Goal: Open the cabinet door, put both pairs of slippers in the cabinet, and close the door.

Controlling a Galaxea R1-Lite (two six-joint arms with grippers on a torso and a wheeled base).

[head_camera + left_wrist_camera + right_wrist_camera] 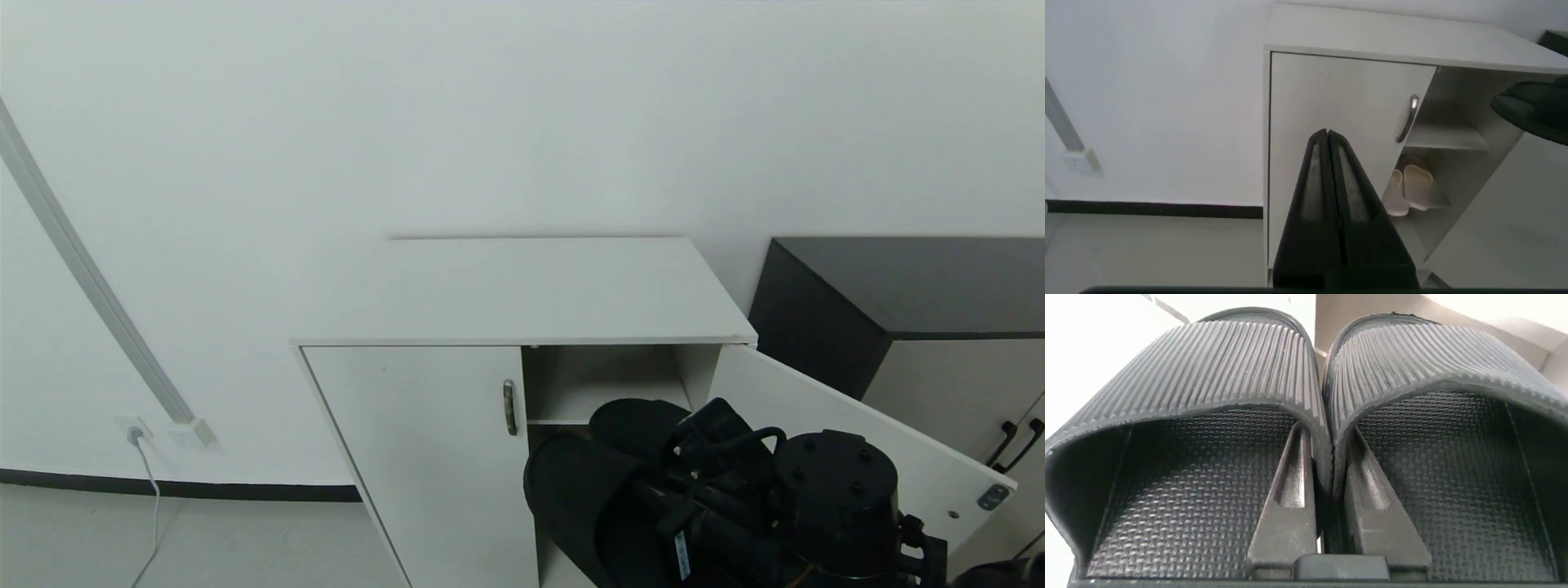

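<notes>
Cabinet (522, 294) sits mid-frame in the head view, right door (857, 441) swung wide. Black slippers (588, 490) hang at the lower middle — the right gripper (1327, 441) pinches both together. The left wrist view shows pale slippers (1409, 188) lying low inside it — and the left gripper (1328, 135) squeezed together, empty.

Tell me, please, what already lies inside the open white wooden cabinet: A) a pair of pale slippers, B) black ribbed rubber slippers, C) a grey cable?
A: the pair of pale slippers lies below the shelf in the white wooden cabinet; the black ribbed rubber slippers are in the right gripper.
</notes>
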